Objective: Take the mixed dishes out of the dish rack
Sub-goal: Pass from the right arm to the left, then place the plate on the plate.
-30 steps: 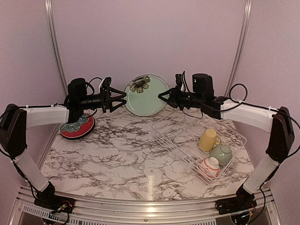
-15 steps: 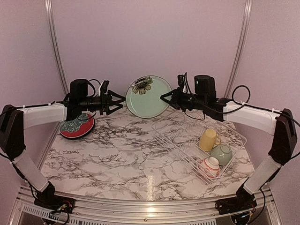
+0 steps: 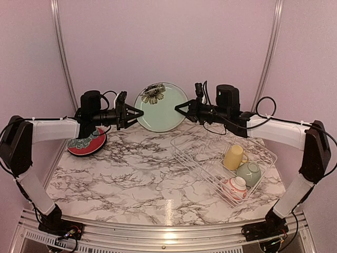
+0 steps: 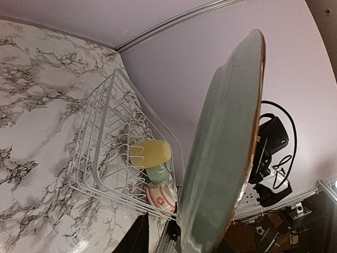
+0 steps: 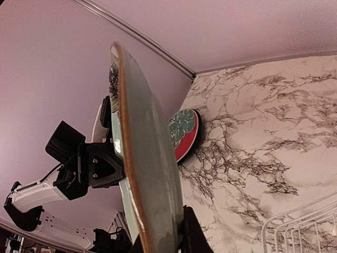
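Since a second back the left claw (image 3: 138, 113) has narrowed and slid onto the left rim of the green plate (image 3: 160, 108); whether it truly grips, I cannot tell. Opposite it, the right claw (image 3: 179, 107) pinches the other rim, and the plate stands upright in the air above the back edge of the surface (image 3: 131, 174). Over by the left edge sits a floral plate (image 3: 87, 143). Near the right edge the rack (image 3: 197, 169) holds a mug (image 3: 234, 156), a green bowl (image 3: 248, 173) and a patterned bowl (image 3: 236, 187).

The marble-patterned table (image 3: 131, 174) carries a red-and-teal floral plate (image 3: 87, 142) and the dish rack (image 3: 197, 150).
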`<state>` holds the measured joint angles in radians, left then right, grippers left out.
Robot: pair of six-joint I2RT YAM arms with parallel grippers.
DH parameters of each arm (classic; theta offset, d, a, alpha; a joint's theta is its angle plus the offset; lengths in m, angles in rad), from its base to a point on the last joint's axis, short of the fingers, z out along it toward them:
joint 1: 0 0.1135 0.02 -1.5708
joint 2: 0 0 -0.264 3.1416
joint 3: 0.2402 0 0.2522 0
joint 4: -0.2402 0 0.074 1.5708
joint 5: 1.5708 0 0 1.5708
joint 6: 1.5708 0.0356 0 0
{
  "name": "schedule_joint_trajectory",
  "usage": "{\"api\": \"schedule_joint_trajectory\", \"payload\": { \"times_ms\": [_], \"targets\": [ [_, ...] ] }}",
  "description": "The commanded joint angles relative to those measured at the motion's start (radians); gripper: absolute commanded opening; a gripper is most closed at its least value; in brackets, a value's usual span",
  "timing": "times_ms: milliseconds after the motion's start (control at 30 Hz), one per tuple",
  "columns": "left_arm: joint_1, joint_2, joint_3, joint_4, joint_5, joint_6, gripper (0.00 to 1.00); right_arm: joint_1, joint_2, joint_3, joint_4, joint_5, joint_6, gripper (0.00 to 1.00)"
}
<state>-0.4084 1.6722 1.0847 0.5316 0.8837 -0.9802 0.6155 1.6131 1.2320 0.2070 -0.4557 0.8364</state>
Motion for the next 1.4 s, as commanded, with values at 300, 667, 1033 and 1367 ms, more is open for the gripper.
{"api": "schedule_joint_trajectory", "payload": {
  "times_ms": [300, 667, 1033, 1367],
  "targets": [
    [-0.003, 0.044, -0.012, 0.092, 0.046, -0.057, 0.2, 0.016, 0.008, 0.01, 0.204, -0.038, 0.041, 0.0],
    [-0.001, 0.047, -0.022, 0.135, 0.045, -0.08, 0.17, 0.028, 0.038, 0.012, 0.235, -0.049, 0.062, 0.0],
    [0.056, 0.026, -0.019, 0.129, 0.033, -0.086, 0.0, 0.028, 0.023, 0.005, 0.175, -0.022, 0.018, 0.44],
    [0.227, -0.001, -0.042, 0.201, 0.028, -0.184, 0.0, 0.012, -0.034, 0.006, 0.0, 0.064, -0.091, 0.98]
  ]
}}
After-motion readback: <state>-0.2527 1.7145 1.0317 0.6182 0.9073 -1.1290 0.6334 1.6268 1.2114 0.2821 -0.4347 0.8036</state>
